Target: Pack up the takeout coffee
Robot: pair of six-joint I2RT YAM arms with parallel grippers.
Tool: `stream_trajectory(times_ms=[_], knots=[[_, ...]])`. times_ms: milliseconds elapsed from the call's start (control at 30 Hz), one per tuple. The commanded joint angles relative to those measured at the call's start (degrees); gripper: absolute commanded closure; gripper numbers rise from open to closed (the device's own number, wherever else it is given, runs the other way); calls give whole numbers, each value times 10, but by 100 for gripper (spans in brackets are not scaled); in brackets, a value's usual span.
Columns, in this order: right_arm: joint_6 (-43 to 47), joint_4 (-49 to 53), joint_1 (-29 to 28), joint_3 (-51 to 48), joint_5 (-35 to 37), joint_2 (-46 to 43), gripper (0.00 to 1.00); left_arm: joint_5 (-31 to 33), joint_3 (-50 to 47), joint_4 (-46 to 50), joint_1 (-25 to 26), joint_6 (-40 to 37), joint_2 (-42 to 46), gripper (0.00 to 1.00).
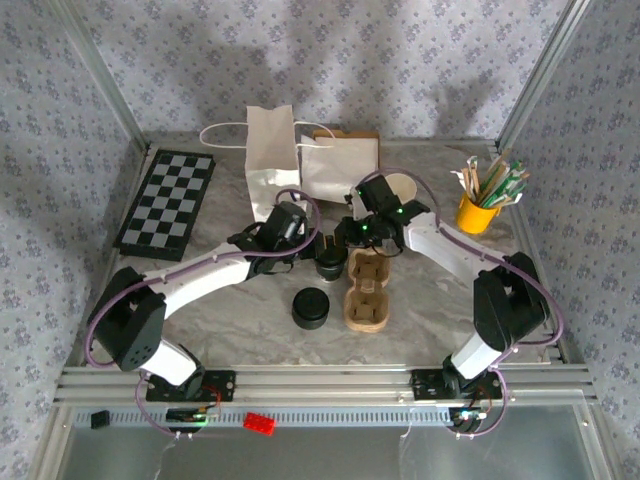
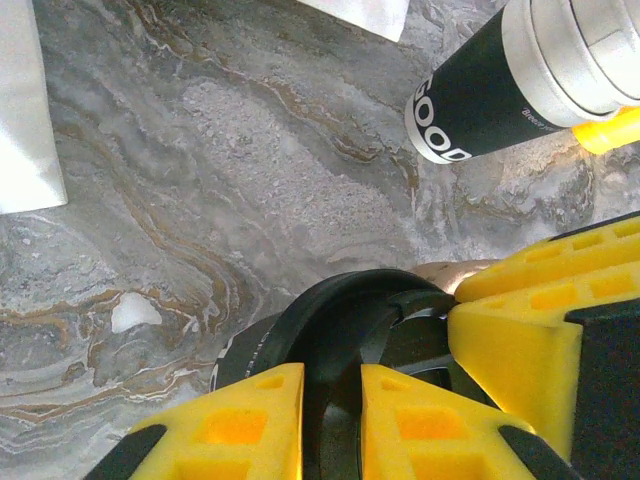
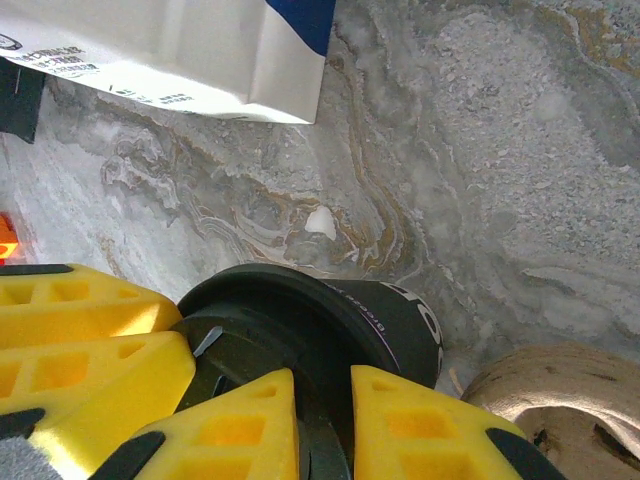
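Left fingers: yellow pads point(image 2: 250, 425) of the left gripper point(image 2: 331, 390) drawn close with a narrow slot between them, set over the near rim of the black lid point(image 2: 345, 320); pinching it or only resting on it, cannot tell.
Right fingers: right gripper point(image 3: 322, 405) likewise nearly together over the same lid from the opposite side; grip or bare contact, cannot tell.
Task's thing: takeout coffee point(image 1: 331, 264) upright on the marbled table point(image 1: 230, 310), mid-table, directly under both sets of fingertips.
Axis: long axis vertical, lid up; fingers above the lid, not around the body.
Nearer arm: neither; both at the lid, yellow fingers of the two just beside each other.
Next move, as a judgement: cardboard carrier point(image 1: 365, 292) just beside the cup toward the right arm, so likely a short lift and sideways carry; paper bags point(image 1: 272, 165) near, beyond.
Writing on the cup: white print on the dark band point(image 3: 405, 320), too small and curved to read.
Other writing: "GOOD" in white on the dark base of a second cup point(image 2: 470, 110) farther off; fine print and a blue patch on a bag's side in the right wrist view, unreadable.
Nearby: loose stack of lids point(image 1: 310, 308), apart from the cup.
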State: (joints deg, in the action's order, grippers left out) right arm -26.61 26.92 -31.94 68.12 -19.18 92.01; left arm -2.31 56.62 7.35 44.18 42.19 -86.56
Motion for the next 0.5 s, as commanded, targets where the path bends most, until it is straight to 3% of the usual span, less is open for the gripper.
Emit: stream_trajectory(times_ms=[0, 167, 467], knots=[[-20, 56, -6, -35, 13, 26, 82, -19, -5, 93, -6, 15, -26, 82], [-12, 54, -26, -18, 17, -12, 76, -22, -8, 97, -6, 22, -30, 83], [19, 73, -2, 57, 17, -8, 61, -22, -20, 82, -5, 7, -20, 84]])
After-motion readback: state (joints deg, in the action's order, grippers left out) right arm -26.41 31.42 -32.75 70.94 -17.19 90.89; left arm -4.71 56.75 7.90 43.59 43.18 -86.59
